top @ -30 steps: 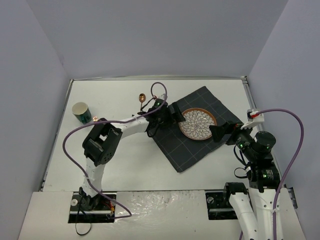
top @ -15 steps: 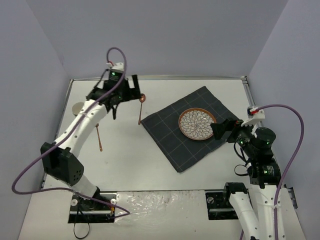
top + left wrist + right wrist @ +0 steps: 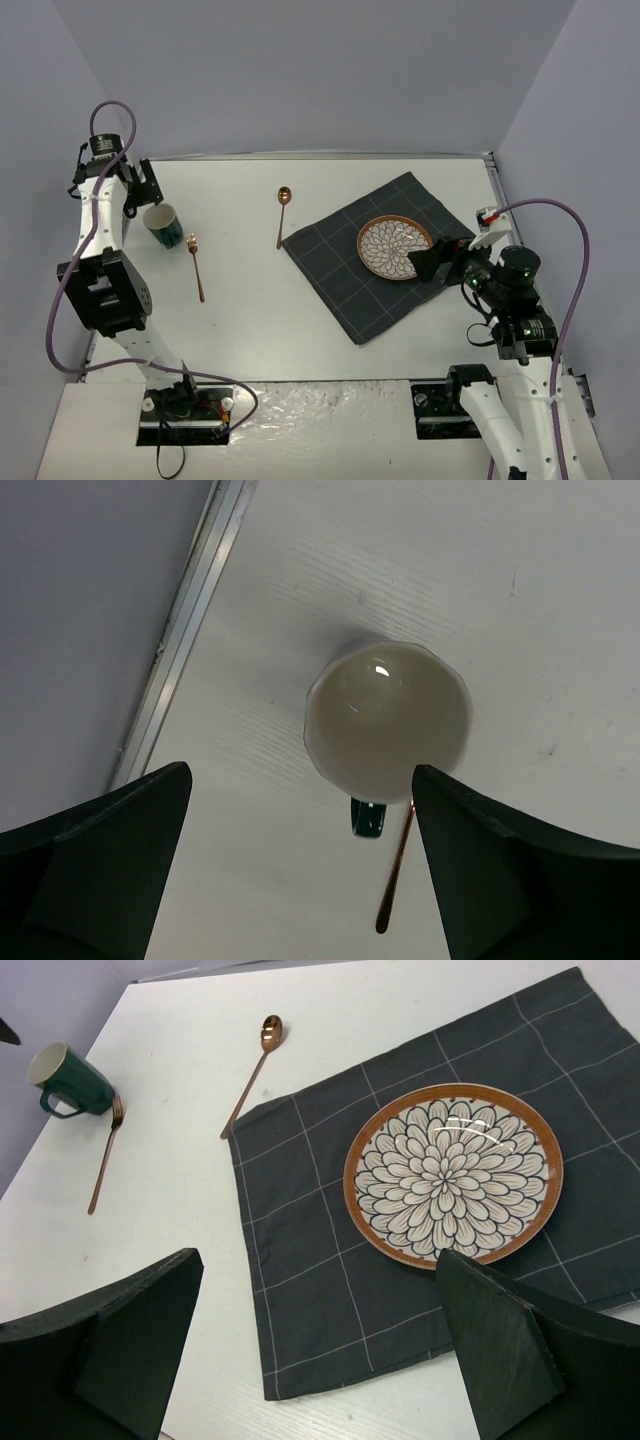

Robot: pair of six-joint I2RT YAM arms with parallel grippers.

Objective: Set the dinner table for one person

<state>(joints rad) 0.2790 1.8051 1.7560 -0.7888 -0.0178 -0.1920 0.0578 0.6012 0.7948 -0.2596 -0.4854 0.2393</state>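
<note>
The left gripper (image 3: 300, 770) hangs wide open, holding nothing, above the green mug (image 3: 388, 720) at the far left corner of the white bench (image 3: 260, 320), which lies before both arms. I think it should centre on the rim, descend straight, then close. The right gripper (image 3: 318, 1256) is wide too.

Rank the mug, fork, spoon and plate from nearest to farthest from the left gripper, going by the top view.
From the left gripper:
1. Mug, right by it, far left.
2. Fork, just right of the mug.
3. Spoon, centre, beside the cloth.
4. Plate, on the cloth, right side.
</note>
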